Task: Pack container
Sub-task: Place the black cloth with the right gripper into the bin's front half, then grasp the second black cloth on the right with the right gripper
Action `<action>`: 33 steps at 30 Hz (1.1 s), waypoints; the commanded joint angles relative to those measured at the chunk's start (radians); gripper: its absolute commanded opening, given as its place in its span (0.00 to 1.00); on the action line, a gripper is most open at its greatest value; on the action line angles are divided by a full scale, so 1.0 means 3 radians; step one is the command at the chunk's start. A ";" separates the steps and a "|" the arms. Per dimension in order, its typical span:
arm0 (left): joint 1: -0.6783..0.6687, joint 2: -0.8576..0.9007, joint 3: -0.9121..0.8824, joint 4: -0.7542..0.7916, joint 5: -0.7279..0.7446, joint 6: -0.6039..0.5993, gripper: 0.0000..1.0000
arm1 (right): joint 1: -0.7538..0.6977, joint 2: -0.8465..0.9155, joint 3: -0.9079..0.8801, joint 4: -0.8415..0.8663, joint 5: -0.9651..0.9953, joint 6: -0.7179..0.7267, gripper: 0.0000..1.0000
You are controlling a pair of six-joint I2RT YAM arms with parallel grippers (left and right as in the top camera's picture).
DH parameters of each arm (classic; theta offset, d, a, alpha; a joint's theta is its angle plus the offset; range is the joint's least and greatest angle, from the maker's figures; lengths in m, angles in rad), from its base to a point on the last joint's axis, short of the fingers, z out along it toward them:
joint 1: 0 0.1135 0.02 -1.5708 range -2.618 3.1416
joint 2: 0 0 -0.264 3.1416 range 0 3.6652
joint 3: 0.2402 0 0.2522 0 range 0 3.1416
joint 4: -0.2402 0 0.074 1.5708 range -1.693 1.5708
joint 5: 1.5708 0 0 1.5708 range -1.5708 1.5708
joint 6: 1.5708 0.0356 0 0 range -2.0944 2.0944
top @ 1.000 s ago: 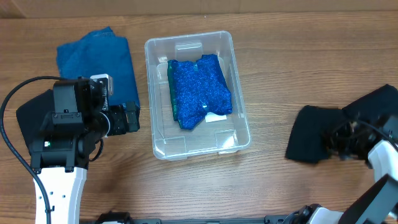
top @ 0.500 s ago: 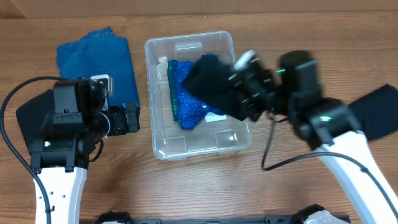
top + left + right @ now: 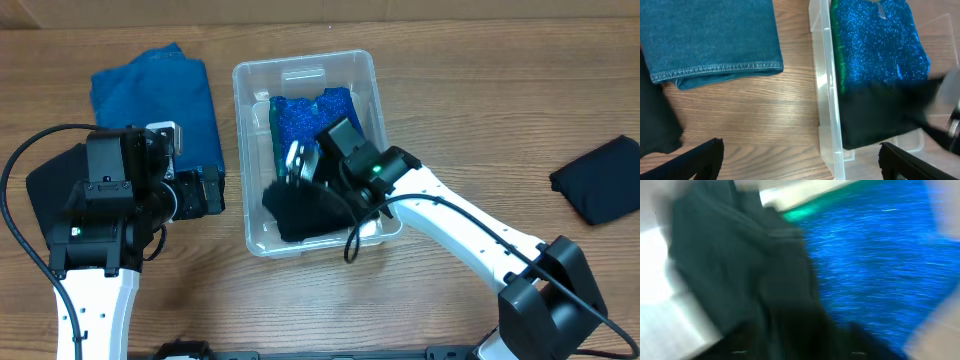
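Observation:
The clear container (image 3: 240,120) stands mid-table with a sparkly blue cloth (image 3: 318,115) in it. A black cloth (image 3: 298,215) lies bunched in its near end, partly over the blue one. My right gripper (image 3: 298,165) hangs over the container just above the black cloth. The right wrist view is blurred: black cloth (image 3: 740,265) beside blue cloth (image 3: 875,255), and the fingers cannot be made out. My left gripper (image 3: 800,165) is open and holds nothing, high beside the container's left wall (image 3: 827,90).
A folded blue denim cloth (image 3: 150,90) lies left of the container. Another black cloth (image 3: 600,180) rests at the far right. A dark cloth (image 3: 45,190) lies under the left arm at the left edge.
The right arm swung in from the far right carrying a black cloth, and that cloth now lies in the container's near end. The left arm has not moved.

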 commanded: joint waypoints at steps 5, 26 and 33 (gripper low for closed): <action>0.0018 0.0005 0.0069 -0.0034 0.0024 0.0050 1.00 | -0.0097 -0.0689 0.0263 0.0276 0.1722 0.1686 1.00; 0.0018 0.0005 0.0069 -0.0097 0.0024 0.0051 1.00 | -0.5097 0.0355 0.0137 -0.0479 -0.0876 0.3092 1.00; 0.0018 0.0005 0.0069 -0.0094 0.0023 0.0051 1.00 | -0.5184 0.0894 0.0137 -0.0184 -0.0825 0.2842 1.00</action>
